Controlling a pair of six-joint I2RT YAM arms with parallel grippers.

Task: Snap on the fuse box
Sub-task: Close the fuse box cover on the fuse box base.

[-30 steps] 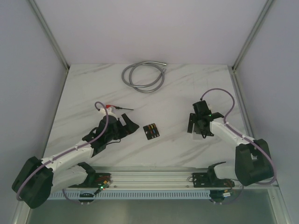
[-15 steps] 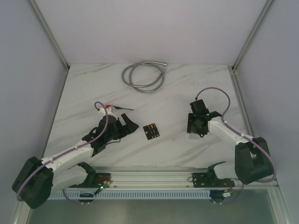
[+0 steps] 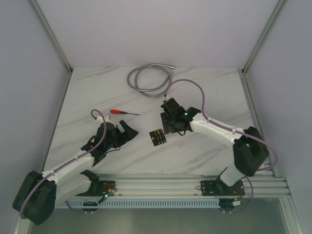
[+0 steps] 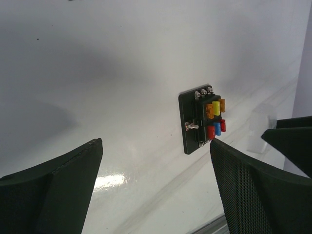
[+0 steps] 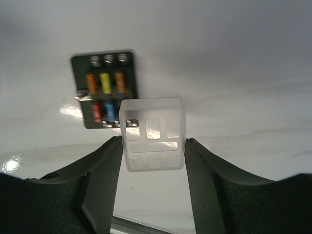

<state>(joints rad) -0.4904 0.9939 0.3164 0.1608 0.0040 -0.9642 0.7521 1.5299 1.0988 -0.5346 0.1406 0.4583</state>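
The right gripper (image 5: pixel 152 151) clamps the cover (image 5: pixel 152 131) at centre frame, overlapping the fuse box (image 5: pixel 103 87) corner. The left gripper (image 4: pixel 156 146) gapes, holding nothing. Snapping on remains.

The left arm (image 3: pixel 68 163) lies low, stretched from its base at seven o'clock toward the centre. The left gripper (image 4: pixel 156 142) points at two o'clock, jaws spread wide with nothing between them. The right arm (image 3: pixel 214 129) reaches long from five o'clock, elbow out at three. The right gripper (image 5: pixel 152 141) tips downward, jaws pinched on a clear cover (image 5: pixel 152 130).
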